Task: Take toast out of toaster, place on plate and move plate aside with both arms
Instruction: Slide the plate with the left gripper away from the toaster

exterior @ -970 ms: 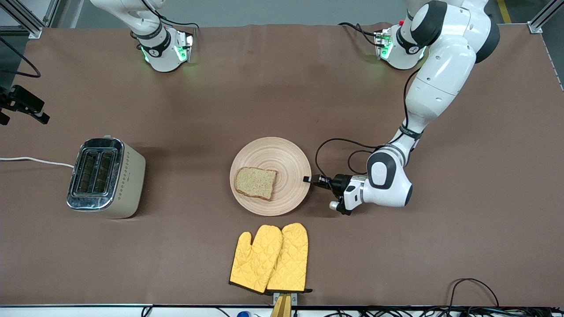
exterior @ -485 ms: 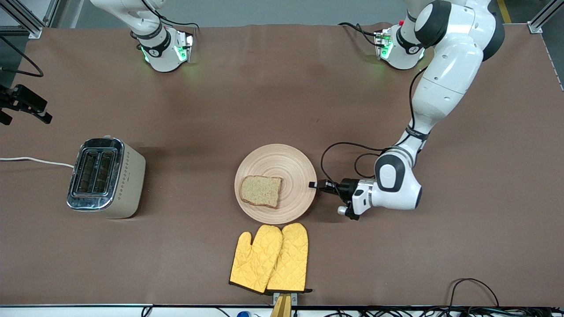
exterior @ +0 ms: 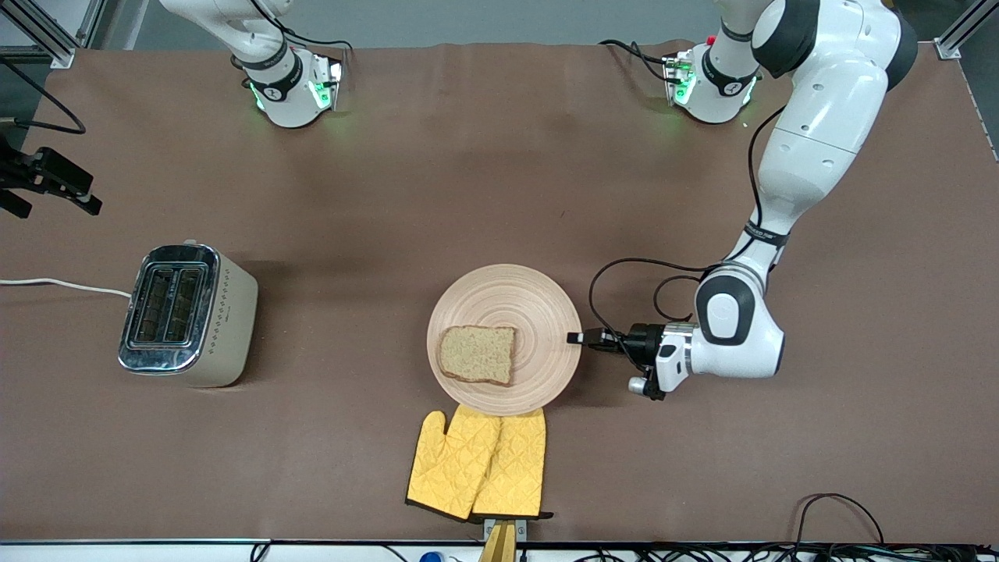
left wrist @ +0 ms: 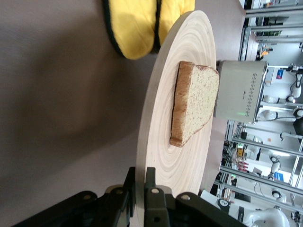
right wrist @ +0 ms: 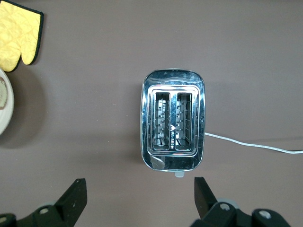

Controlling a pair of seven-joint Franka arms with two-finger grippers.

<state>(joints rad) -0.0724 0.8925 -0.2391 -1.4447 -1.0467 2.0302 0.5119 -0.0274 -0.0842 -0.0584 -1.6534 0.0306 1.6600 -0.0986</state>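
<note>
The round pale wooden plate (exterior: 507,304) is at mid-table with the toast (exterior: 478,354) lying flat on it. My left gripper (exterior: 574,338) is shut on the plate's rim at the side toward the left arm's end of the table. The left wrist view shows the jaws (left wrist: 140,175) clamped on the rim, one above and one below, with the plate (left wrist: 161,118) and the toast (left wrist: 196,104) ahead. The plate's edge nearest the front camera overlaps the mitt tips. My right gripper (right wrist: 138,184) is open and empty, high over the toaster (right wrist: 173,118).
The chrome and cream toaster (exterior: 187,312) stands toward the right arm's end, both slots empty, its white cord running off the table. Two yellow quilted oven mitts (exterior: 480,468) lie nearer the front camera than the plate. Cables run along the front edge.
My left gripper has carried the plate with the toast toward the front camera and the left arm's end; its rim now covers the mitt tips. The right arm has barely moved.
</note>
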